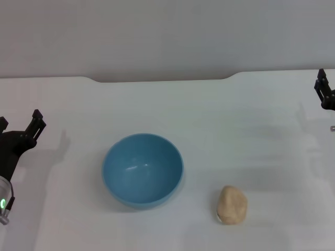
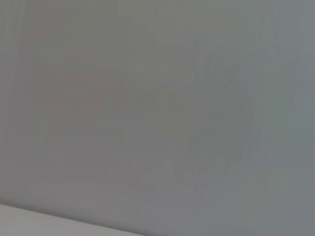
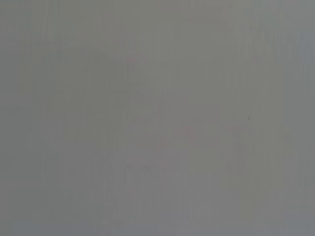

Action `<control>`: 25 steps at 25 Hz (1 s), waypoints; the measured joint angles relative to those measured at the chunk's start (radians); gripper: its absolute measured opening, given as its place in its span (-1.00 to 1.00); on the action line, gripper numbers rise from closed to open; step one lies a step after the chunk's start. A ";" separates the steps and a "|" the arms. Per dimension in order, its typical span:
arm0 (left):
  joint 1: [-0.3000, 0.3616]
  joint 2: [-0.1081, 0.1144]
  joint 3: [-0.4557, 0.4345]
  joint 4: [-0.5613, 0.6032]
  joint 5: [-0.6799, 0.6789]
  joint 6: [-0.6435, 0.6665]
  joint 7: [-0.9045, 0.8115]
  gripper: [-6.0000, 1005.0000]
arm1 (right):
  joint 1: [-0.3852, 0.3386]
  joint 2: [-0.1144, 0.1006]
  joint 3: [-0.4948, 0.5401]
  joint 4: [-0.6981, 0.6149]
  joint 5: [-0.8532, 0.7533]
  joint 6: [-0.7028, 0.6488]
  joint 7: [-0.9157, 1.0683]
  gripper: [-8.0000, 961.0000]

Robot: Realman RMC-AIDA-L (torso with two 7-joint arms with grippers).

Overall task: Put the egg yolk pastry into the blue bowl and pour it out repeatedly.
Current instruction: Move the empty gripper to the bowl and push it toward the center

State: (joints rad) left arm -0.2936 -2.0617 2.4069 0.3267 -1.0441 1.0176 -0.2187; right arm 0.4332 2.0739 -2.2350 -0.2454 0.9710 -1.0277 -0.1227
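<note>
Two task things lie on the white table (image 1: 251, 104) in the head view. The bowl (image 1: 142, 169) stands upright a little left of the centre, in the lower half of the frame, and its blue inside holds nothing. The pastry (image 1: 232, 205) lies on the table at the lower right of the bowl, close to it but not touching, near the bottom edge of the frame. No brand, label or writing can be read on any of these things.

The left gripper (image 1: 18, 123) is at the left edge of the frame, about at mid height. Its two black fingers point up and stand apart, and nothing is between them. The bowl is well apart from it, to its right and lower, and the pastry is still farther, across the bowl. A small green light (image 1: 2, 203) shines on the left arm at the lower left corner.

The right gripper (image 1: 324, 86) is at the right edge, in the upper part of the frame. It is cut by the edge, so I cannot tell how far it is open; nothing is seen in it. The pastry lies well apart from it, far below and to its left.

The left wrist view shows only a plain grey surface, with a paler strip at the lower left corner. No gripper and no task thing appear there.

The right wrist view shows only plain grey.
</note>
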 joint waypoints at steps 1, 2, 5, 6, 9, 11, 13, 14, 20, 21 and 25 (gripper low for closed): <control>0.000 0.000 0.000 0.000 -0.001 0.000 0.000 0.77 | 0.000 0.000 0.000 0.000 0.000 0.000 0.000 0.30; 0.000 0.000 0.000 0.000 -0.002 0.000 0.001 0.77 | 0.000 0.000 0.000 0.000 0.000 0.000 0.000 0.30; -0.002 0.000 0.000 -0.001 -0.004 -0.001 0.005 0.77 | 0.001 0.000 0.000 0.000 0.000 0.000 0.000 0.31; -0.002 0.000 0.000 -0.001 -0.004 -0.001 0.005 0.77 | 0.001 0.000 0.000 0.000 0.000 0.000 0.000 0.31; -0.002 0.000 0.000 -0.002 -0.005 -0.001 0.005 0.77 | 0.001 0.000 0.000 0.000 0.000 0.000 0.000 0.30; -0.003 0.000 0.000 -0.002 -0.005 -0.001 0.005 0.77 | 0.001 0.000 0.000 0.000 0.000 0.000 0.000 0.30; -0.009 0.001 0.000 -0.002 -0.003 0.002 0.005 0.77 | 0.004 0.000 0.000 0.000 0.000 0.005 0.000 0.30; -0.013 0.002 0.000 -0.002 -0.001 0.003 0.005 0.77 | 0.006 -0.001 0.000 0.000 0.000 0.008 0.000 0.30; -0.080 0.028 -0.014 0.003 0.014 0.008 -0.001 0.77 | 0.012 -0.001 0.000 0.002 0.000 0.025 0.000 0.30; -0.109 0.049 -0.017 0.017 0.042 0.002 -0.012 0.77 | 0.012 -0.001 0.000 0.002 0.000 0.025 0.000 0.30; -0.153 0.101 -0.051 0.065 0.136 -0.045 -0.108 0.77 | 0.011 0.000 0.000 0.004 0.000 0.025 0.000 0.31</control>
State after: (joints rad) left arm -0.4464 -1.9604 2.3558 0.3918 -0.9079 0.9727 -0.3264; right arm 0.4437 2.0737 -2.2349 -0.2414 0.9711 -1.0025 -0.1227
